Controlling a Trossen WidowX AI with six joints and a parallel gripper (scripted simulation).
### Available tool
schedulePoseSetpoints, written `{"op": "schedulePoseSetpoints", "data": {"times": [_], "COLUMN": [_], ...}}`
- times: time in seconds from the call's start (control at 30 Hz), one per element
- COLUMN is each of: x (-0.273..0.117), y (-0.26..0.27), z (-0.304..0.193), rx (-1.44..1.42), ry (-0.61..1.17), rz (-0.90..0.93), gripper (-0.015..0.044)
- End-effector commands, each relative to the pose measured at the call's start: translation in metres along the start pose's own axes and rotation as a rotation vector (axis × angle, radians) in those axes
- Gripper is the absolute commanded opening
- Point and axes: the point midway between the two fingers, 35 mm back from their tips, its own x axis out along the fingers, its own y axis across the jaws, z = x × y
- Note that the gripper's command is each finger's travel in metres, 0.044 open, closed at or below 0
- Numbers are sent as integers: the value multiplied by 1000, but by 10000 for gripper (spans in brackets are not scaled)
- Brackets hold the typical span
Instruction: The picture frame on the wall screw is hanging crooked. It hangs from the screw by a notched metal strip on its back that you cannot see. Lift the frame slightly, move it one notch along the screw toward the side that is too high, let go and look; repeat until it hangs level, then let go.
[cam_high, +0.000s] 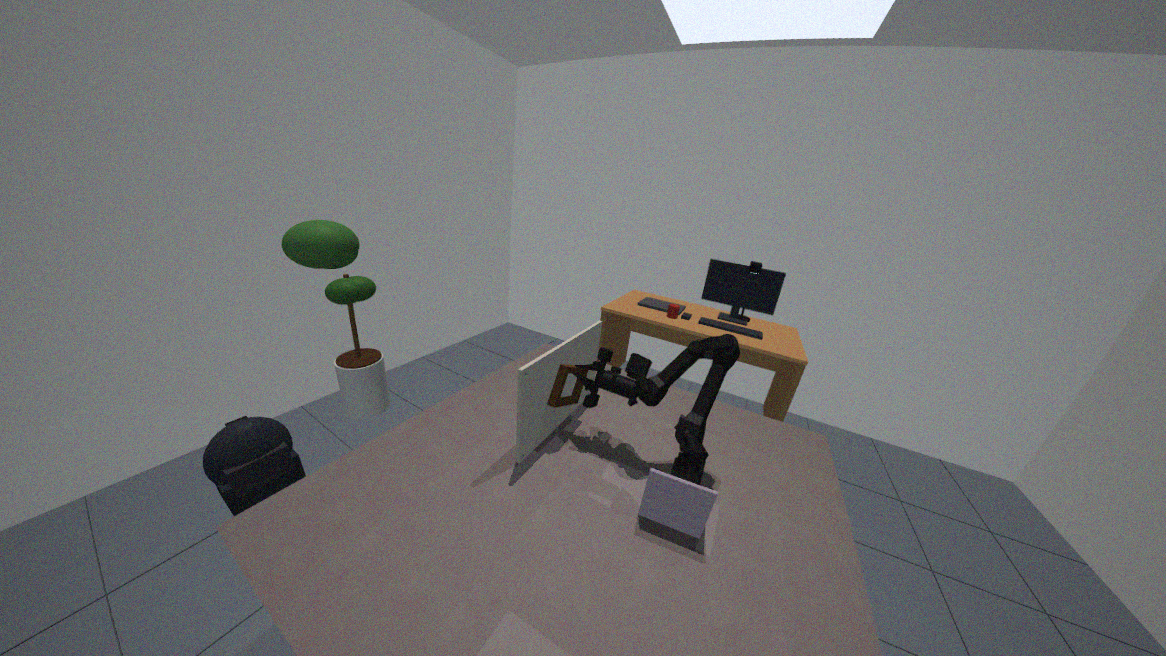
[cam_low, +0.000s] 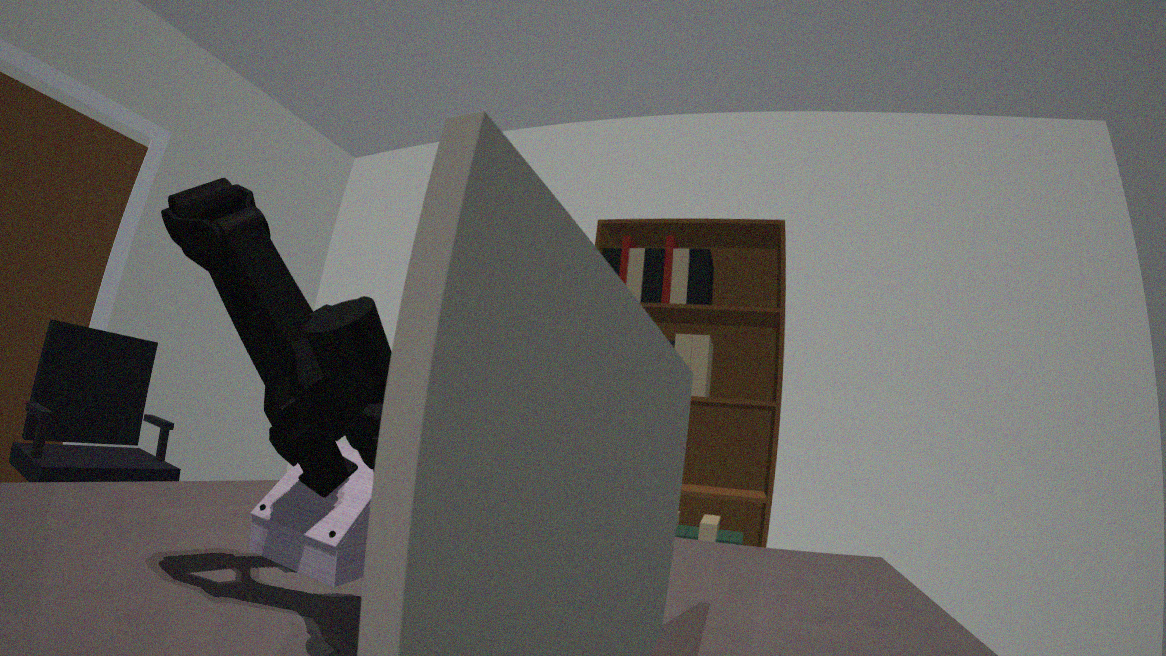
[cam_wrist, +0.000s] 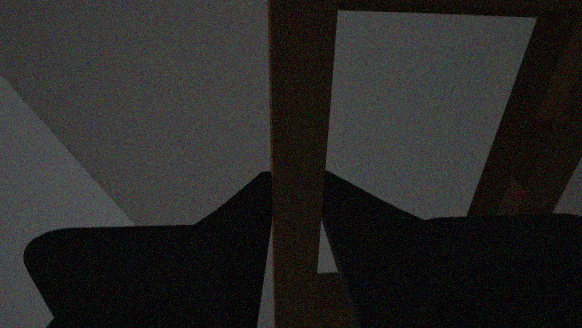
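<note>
The brown picture frame (cam_high: 558, 385) (cam_wrist: 300, 100) is against the near face of the pale upright panel (cam_high: 534, 407) (cam_low: 554, 367). My gripper (cam_high: 580, 367) (cam_wrist: 294, 180) is shut on one upright side bar of the frame, with one dark finger on each side of it. In the wrist view that bar runs nearly straight up, while the far bar slants at the right. I cannot tell from this how level the frame is. The screw and the notched strip are hidden. In the exterior view the panel hides the frame and the gripper.
The panel stands upright on the brownish table top (cam_high: 456, 554). A pale lilac block (cam_high: 676, 501) is at the arm's base. Behind are a wooden desk (cam_high: 786, 342) with a monitor (cam_high: 742, 285), a potted plant (cam_high: 362, 387) and a bookshelf (cam_low: 737, 359).
</note>
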Motion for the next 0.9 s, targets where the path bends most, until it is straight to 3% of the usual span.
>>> {"op": "schedulePoseSetpoints", "data": {"times": [0.0,0.87], "x": [0,0], "y": [3,12], "z": [0,0], "rx": [-5,-5], "ry": [-2,-2], "rz": [4,4], "gripper": [0,0]}}
